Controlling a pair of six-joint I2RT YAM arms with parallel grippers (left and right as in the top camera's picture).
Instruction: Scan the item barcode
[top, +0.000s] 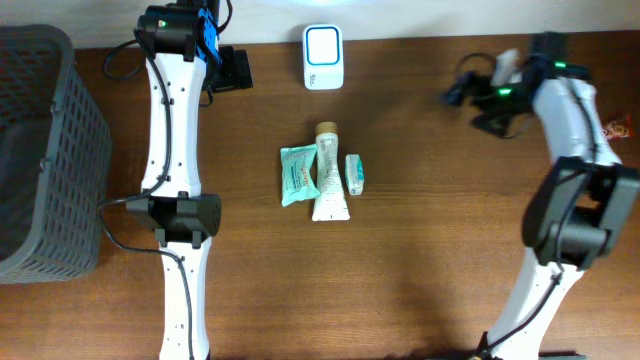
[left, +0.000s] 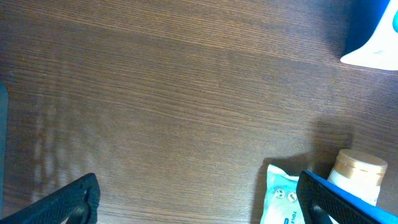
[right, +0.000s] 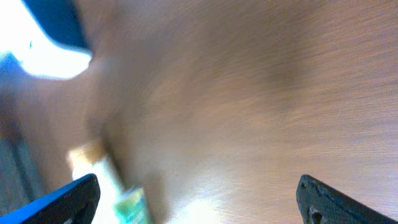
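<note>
1. Three items lie side by side at the middle of the bench (top: 450, 250): a teal packet (top: 298, 175), a cream tube (top: 329, 180) and a small box (top: 354, 173).
2. The packet's print begins "TOIL" (the rest is cut off); the other labels are too small to read.
3. A white-and-blue scanner (top: 323, 56) stands at the far edge.
4. The left tool (left: 196, 196) and the right tool (right: 198, 193) both gape wide, holding nothing.

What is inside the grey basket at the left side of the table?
In the grey basket only its own mesh walls show; no item is visible. Its dark floor is partly cut off by the picture's edge.
</note>
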